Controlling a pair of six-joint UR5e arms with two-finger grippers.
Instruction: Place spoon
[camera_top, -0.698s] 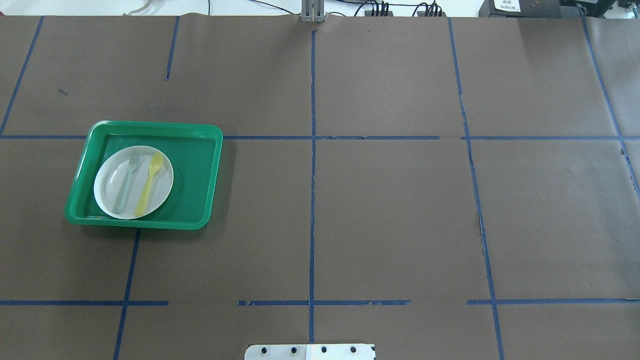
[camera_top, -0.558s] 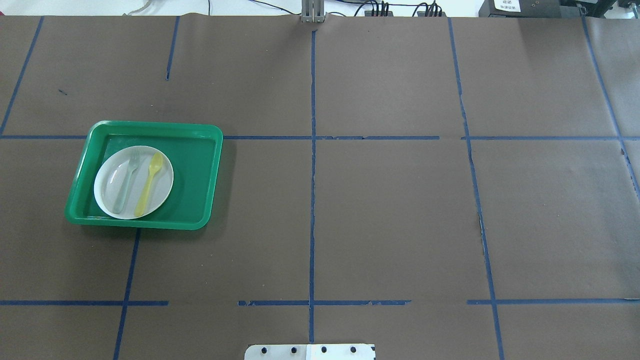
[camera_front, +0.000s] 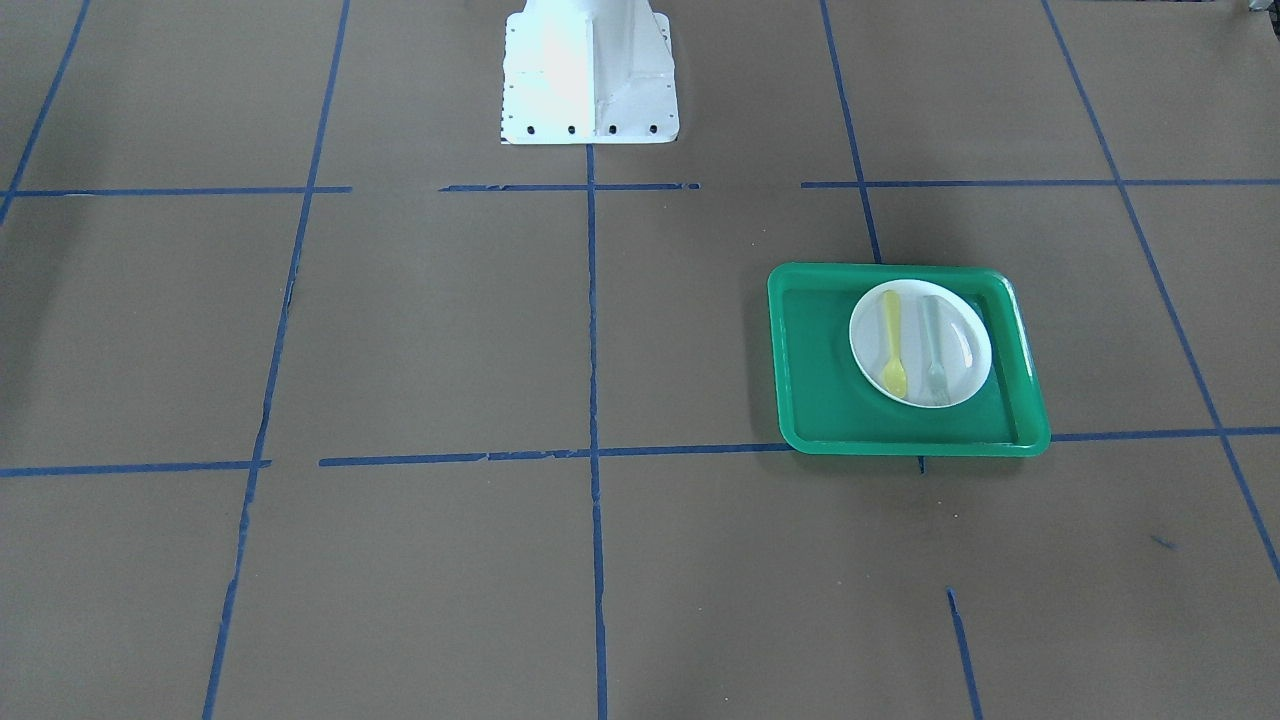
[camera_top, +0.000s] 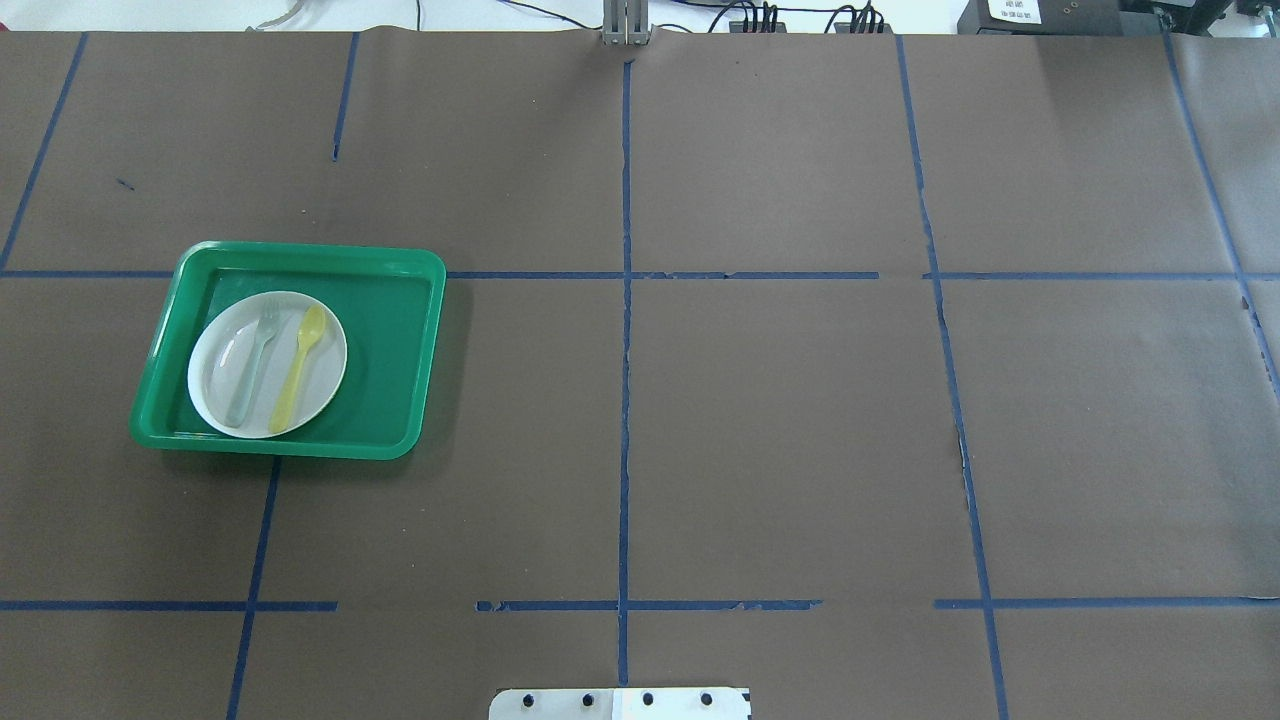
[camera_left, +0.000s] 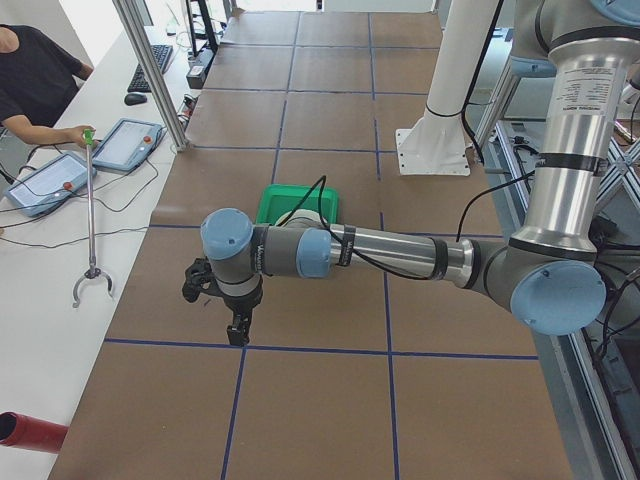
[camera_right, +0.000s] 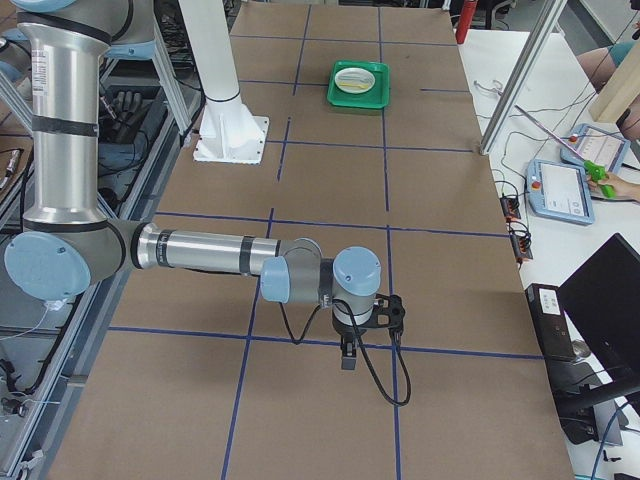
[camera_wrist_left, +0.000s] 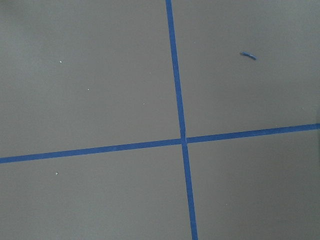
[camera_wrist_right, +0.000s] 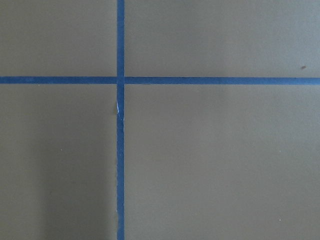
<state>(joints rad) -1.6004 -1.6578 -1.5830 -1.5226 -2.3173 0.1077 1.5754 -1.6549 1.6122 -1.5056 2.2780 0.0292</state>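
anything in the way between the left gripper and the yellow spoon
Nothing visible. The spoon lies uncovered on the white plate in the green tray, with the fork beside it, not touching. The left gripper hangs over the table, and only brown table surface shows between it and the tray.

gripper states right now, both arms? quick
Left gripper: cannot tell, shows only in a side view.
Right gripper: cannot tell, shows only in a side view.
The spoon lies on the plate; neither holds it.
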